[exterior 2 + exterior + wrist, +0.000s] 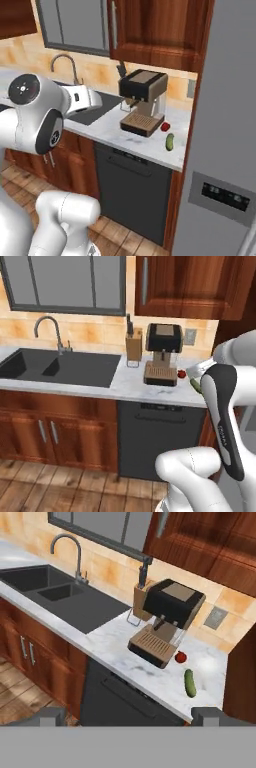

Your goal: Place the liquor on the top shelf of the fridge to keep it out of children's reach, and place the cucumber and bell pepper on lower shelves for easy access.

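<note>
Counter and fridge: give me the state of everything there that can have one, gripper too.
cucumber: lying flat on the counter, untouched
bell pepper: on the counter beside the coffee machine
fridge: door shut
faucet: no water running
gripper: open, empty

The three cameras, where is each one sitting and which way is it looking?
Left base view: behind the arm's left, facing the dark double sink; white arm at right.
Right base view: behind its right, facing the tall grey fridge; arm at left.
Hand view: on the hand, looking down at the counter; open tool tips at bottom.
All share the black-and-tan coffee machine, small dark green cucumber and round red pepper.
</note>
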Robot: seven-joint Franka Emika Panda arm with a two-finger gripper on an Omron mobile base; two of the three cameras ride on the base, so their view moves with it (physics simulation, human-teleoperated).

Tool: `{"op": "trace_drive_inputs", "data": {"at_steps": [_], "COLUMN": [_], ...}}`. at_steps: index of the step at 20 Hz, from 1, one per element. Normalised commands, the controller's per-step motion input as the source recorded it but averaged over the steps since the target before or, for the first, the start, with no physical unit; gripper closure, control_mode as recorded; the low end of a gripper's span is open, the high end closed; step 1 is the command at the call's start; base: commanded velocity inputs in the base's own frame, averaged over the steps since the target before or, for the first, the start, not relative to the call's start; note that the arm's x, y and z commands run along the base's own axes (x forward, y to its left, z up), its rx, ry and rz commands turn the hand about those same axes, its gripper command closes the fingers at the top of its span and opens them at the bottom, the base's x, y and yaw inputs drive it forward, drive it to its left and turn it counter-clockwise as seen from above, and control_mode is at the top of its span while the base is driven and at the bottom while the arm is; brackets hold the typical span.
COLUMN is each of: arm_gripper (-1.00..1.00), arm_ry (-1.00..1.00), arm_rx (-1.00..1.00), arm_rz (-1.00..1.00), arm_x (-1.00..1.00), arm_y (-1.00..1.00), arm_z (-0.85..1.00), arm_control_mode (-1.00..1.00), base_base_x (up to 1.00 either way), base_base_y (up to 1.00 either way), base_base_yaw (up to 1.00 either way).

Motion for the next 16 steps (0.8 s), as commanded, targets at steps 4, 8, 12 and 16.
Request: {"op": "trace_drive_inputs", "data": {"at_steps": [4, 8, 12, 16], "arm_gripper": [-1.00, -1.00, -1.00, -1.00], "arm_ry": [0.00, 0.00, 0.00, 0.00], "arm_rx": [0.00, 0.00, 0.00, 0.00], "arm_rz": [0.00, 0.00, 0.00, 0.00], "arm_x": [0.00, 0.00, 0.00, 0.00], "arm_y": [0.00, 0.00, 0.00, 0.00], "arm_z": [0.00, 0.00, 0.00, 0.00], "arm_control_mode": [1.00, 1.00, 1.00, 1.00], "base_base_x": [0.38, 0.34, 0.41, 0.55], "base_base_y": [0.61, 0.43, 0.49, 0.49], "base_base_yaw": [-0.09, -0.45, -0.57, -0.57]}}
